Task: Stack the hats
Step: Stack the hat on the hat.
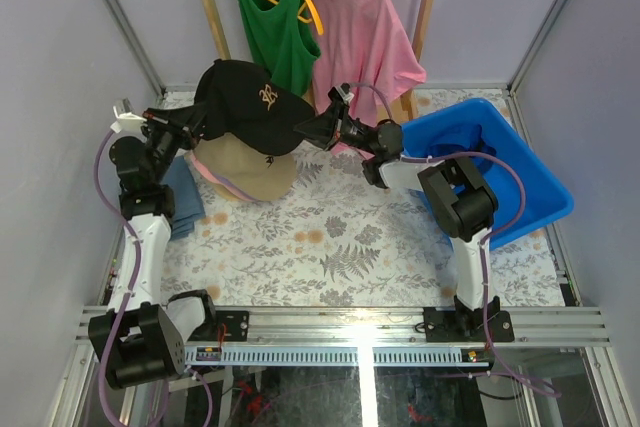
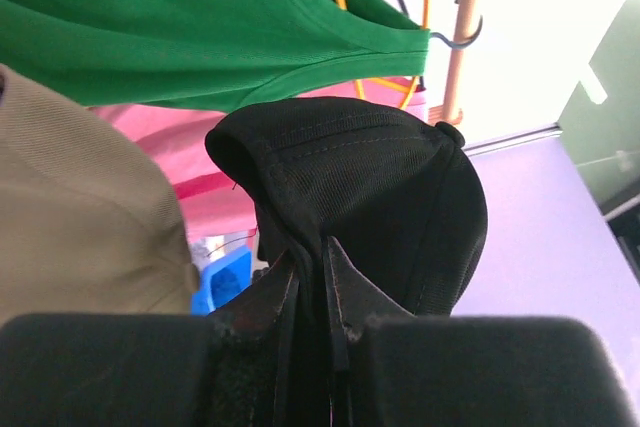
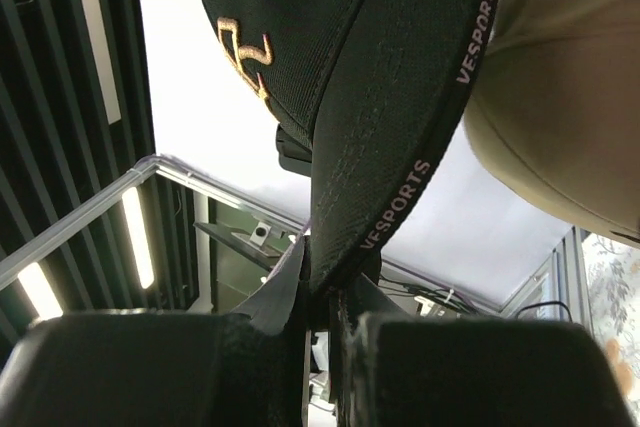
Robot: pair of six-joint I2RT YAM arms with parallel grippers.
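Note:
A black hat with a gold emblem hangs in the air between my two grippers, above a tan hat that rests on the table. A pale pink edge shows under the tan hat's near rim. My left gripper is shut on the black hat's rear edge, and the left wrist view shows the fabric pinched at the left gripper. My right gripper is shut on the brim, with the right gripper clamping its tip. The tan hat sits just beside the brim.
A green tank top and a pink T-shirt hang on a wooden rack behind the hats. A blue bin sits tilted at the right. A dull blue fabric piece lies by the left arm. The floral tablecloth covers the table.

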